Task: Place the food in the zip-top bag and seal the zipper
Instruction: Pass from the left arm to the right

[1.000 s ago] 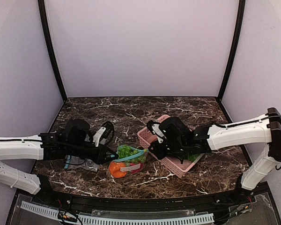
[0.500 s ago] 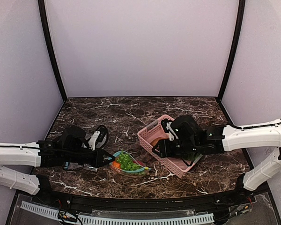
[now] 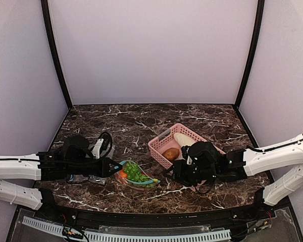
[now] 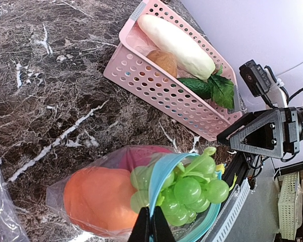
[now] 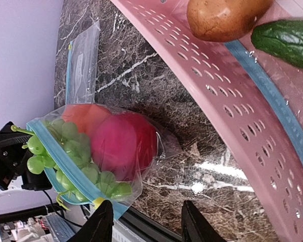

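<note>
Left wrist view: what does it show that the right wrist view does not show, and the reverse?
Only the left wrist view shows the long white vegetable and the green leaf in the basket, and the left gripper shut on the zipper. Only the right wrist view shows a blue strip lying inside the basket, and the right gripper with open fingers, holding nothing. Both show the bag holding grapes and an orange fruit, plus the potato and cucumber.
</note>
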`<action>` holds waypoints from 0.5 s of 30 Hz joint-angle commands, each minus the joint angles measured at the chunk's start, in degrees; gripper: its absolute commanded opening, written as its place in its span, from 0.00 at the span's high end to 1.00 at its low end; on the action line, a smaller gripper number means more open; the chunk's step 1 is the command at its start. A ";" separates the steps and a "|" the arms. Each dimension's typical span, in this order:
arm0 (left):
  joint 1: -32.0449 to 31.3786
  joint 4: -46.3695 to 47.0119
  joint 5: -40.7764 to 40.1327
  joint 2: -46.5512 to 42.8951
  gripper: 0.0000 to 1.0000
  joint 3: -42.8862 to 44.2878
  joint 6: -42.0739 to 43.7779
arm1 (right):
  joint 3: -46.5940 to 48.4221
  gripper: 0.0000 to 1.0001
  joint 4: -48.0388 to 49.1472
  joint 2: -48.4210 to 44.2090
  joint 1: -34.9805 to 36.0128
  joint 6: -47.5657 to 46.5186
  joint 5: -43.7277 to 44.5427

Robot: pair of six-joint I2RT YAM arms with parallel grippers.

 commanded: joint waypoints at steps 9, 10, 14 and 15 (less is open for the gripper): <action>-0.41 -0.69 0.46 -1.14 0.99 -1.24 -0.52 | -0.22 0.56 10.29 2.77 2.14 13.64 0.32; -0.43 -0.70 0.41 -1.21 0.99 -1.24 -0.51 | 0.29 0.56 10.00 3.31 2.34 13.89 0.15; -0.38 -0.78 0.28 -1.48 0.99 -1.27 -0.54 | 1.01 0.56 9.08 4.60 3.61 16.68 0.10; -0.37 -0.77 0.30 -1.51 0.99 -1.26 -0.53 | 0.81 0.55 9.11 4.74 3.84 17.59 0.20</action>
